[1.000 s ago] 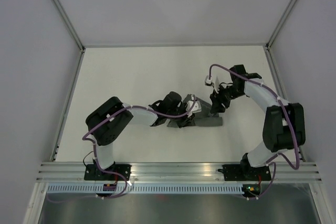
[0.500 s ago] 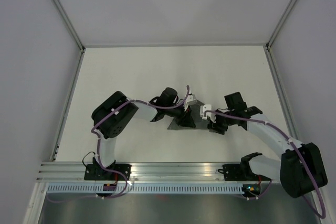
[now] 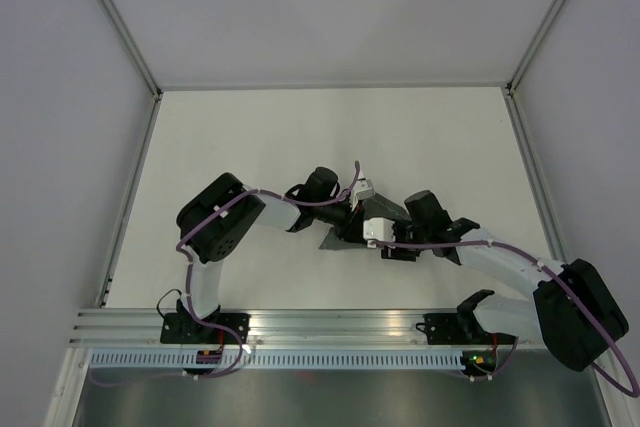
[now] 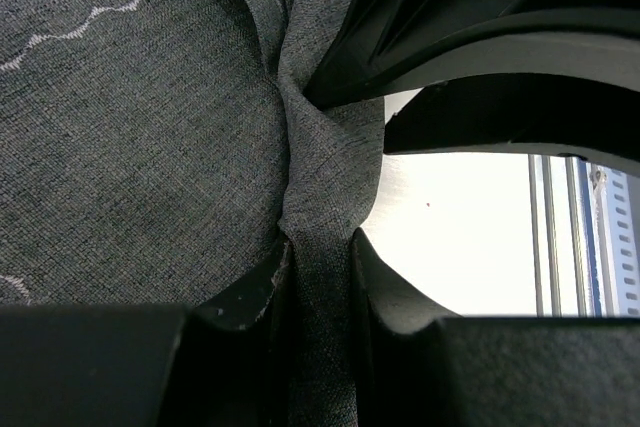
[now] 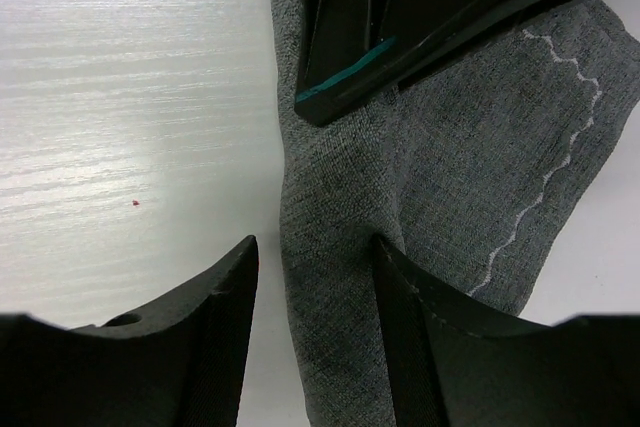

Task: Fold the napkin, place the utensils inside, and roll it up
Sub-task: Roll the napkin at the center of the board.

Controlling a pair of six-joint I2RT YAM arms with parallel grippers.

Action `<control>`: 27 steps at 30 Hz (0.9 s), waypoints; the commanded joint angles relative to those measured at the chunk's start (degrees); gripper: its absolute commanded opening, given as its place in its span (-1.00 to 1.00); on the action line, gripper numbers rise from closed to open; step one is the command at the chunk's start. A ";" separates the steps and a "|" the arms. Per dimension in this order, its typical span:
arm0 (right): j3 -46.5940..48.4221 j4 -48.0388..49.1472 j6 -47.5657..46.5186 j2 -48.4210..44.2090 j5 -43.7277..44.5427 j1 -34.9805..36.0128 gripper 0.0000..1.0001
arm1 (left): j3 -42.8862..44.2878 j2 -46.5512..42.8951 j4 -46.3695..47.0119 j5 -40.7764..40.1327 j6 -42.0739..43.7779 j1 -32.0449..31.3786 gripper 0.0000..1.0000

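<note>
my left end effector [image 4: 318,282] is nearly closed and has a thin fold of the napkin [image 4: 140,147] pinched tight in it. my right end effector [image 5: 315,292] is about half open, with a thick ridge of the same cloth lying in the gap. it is not squeezing the ridge, and i can see bare tabletop [image 5: 120,97] on the ridge's 9 o'clock side. seen from above, the napkin is a small bunched heap near the middle of the tabletop. my left arm reaches in from 9 o'clock and my right arm from 4 o'clock. i cannot see the utensils anywhere, so i cannot tell if they are in the cloth

my two end effectors are very close. in my right wrist view the left one fills the 12 o'clock side, just above the ridge. if either moves a little the wrong way, i think they could bump. if my right one closes on such a fat ridge it may grab too many layers. then a pull would drag the whole heap and not make a neat fold. if i pull the two sides apart too hard, the thin fold could slip out of my left one, since the cloth looks soft. the stitched line [image 5: 545,187] at 3 o'clock runs on a slant, so the edges may not be lined up and the fold could end up lopsided
</note>
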 commanded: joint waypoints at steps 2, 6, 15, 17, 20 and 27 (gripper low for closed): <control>-2.62 6.02 0.71 0.09 4.81 0.97 0.11 | -3.46 5.01 -11.04 -1.31 0.30 -0.46 -0.95; -3.51 5.16 0.28 -3.68 5.35 1.76 0.17 | -3.11 5.36 -11.65 -1.49 0.39 -0.29 -0.95; -1.75 0.67 -2.45 -5.64 2.80 1.76 0.27 | -2.85 5.10 -12.27 -1.93 0.48 -0.03 -0.95; -1.75 0.40 -2.63 -4.58 2.27 1.85 0.27 | -2.76 5.19 -12.53 -2.02 0.48 -0.02 -0.95; -1.93 1.10 -2.63 -2.91 2.18 1.93 0.26 | -2.67 5.10 -12.62 -2.19 0.48 0.06 -0.95; -2.28 4.62 -2.54 1.92 3.85 2.11 0.19 | -2.50 5.10 -12.80 -2.28 0.57 0.06 -0.95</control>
